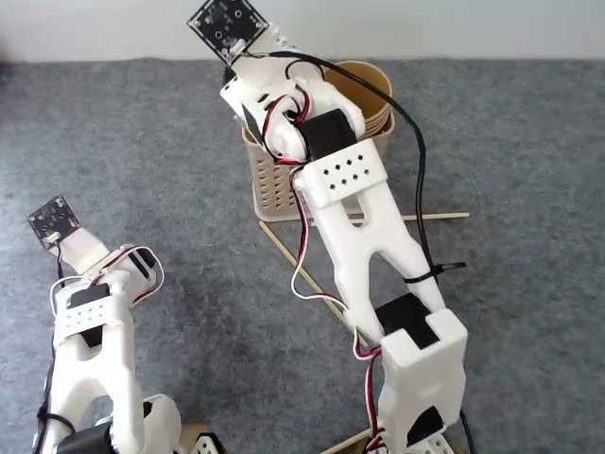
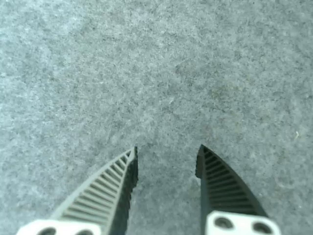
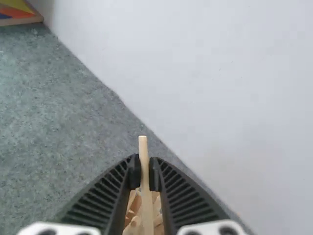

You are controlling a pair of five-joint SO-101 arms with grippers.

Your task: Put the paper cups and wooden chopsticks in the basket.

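- A wooden chopstick (image 3: 143, 147) stands upright, pinched between the right gripper (image 3: 143, 165) jaws, which are clenched on it with its tip poking out past them.
- Beneath those jaws in the right wrist view lie more pale wooden sticks (image 3: 131, 215), partly hidden by the fingers.
- In the high view the basket (image 1: 274, 189), cream with slotted walls, sits at the far side of the table under the right arm's (image 1: 359, 236) wrist.
- A stack of paper cups (image 1: 373, 95) stands at the basket's far corner, apparently inside its rim.
- One loose chopstick (image 1: 284, 251) lies diagonally on the grey carpet (image 1: 529, 189), starting just beside the basket's near edge and running under the right arm.
- A second loose chopstick (image 1: 444, 217) lies level on the carpet near the basket, one end hidden beneath the same arm.
- A third chopstick (image 1: 350, 440) lies by the right arm's base at the near edge.
- The left gripper (image 2: 166, 152) hangs over bare carpet with its jaws released and parted, nothing between them.
- The left arm (image 1: 90, 322) sits at the near left, well apart from the basket.
- A black camera board (image 1: 227, 24) tops the right wrist; its markings are too small to read.
- A white wall (image 3: 220, 73) meets the carpet behind the basket, with a coloured flat object (image 3: 14, 12) on the carpet at its foot.
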